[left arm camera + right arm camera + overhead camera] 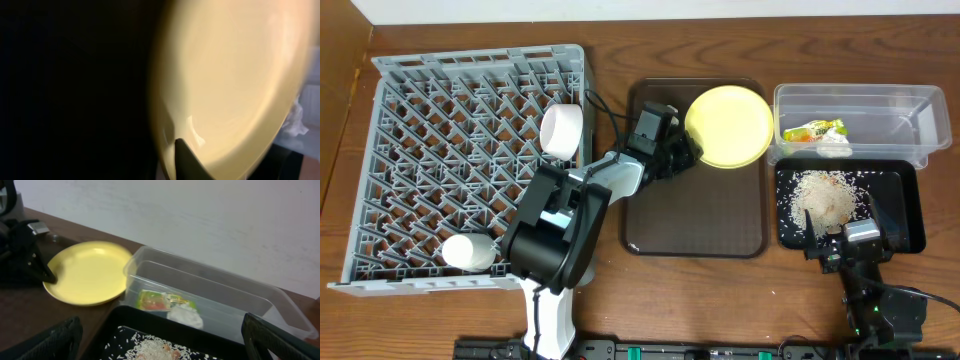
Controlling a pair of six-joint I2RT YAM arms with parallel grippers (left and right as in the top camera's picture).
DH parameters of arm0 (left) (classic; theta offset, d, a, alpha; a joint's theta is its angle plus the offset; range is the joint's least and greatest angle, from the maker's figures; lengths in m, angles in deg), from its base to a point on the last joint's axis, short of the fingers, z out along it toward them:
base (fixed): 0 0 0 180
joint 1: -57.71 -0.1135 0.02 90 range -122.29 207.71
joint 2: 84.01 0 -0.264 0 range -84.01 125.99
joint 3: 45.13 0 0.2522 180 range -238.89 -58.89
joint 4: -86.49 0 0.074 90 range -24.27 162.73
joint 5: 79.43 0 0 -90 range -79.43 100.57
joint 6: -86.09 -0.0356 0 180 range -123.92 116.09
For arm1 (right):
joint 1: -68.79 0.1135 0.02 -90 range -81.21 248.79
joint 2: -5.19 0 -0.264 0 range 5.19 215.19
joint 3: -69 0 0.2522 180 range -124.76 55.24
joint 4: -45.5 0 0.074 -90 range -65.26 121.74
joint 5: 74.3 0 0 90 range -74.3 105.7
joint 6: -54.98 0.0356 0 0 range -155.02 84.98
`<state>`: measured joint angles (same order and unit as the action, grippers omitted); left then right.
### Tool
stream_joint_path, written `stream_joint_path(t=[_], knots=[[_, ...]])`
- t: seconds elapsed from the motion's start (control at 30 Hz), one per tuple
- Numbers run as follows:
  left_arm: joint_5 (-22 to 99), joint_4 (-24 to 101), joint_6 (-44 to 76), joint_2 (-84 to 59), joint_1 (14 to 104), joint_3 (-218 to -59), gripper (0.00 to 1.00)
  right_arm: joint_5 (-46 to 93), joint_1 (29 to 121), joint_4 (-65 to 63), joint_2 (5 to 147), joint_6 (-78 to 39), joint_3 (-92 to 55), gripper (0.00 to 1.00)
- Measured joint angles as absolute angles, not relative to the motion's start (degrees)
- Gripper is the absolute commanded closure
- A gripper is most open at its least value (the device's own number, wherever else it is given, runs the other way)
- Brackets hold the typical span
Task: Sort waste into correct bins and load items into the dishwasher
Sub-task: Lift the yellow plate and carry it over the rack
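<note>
The pale yellow plate [730, 122] is held up at a tilt above the far right corner of the brown serving tray [695, 215], and my left gripper [686, 151] is shut on its left rim. The plate fills the left wrist view [235, 75] and also shows in the right wrist view [87, 272]. The clear tub [905, 115] holds the snack wrapper [812, 130] and the white paper [835, 144]. The black tray [900, 210] holds rice scraps [823, 194]. My right gripper [840, 245] is open and empty over the tray's near edge. Two white cups sit in the grey dish rack [440, 150]. The blue bowl and the chopsticks are out of view.
The left arm reaches across the gap between the rack and the brown tray. In the right wrist view the tub [210, 287] stands right behind the black tray [120, 317], with the plate's rim close to the tub's left wall. A pale wall rises behind the table.
</note>
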<state>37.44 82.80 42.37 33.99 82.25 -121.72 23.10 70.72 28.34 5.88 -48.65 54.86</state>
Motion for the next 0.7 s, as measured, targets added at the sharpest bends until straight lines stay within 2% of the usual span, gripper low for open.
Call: stream_joint_path(t=[0.43,0.7], knots=[[41.51,85.33,40.49,35.37,81.74,-122.24,0.92,23.10,70.72,28.34,5.88,-48.67,54.86,0.01],[36.35,71.15,34.35,20.13,77.15,-119.31,0.92,23.12,70.72,28.34,5.88,-48.67,54.86,0.01]])
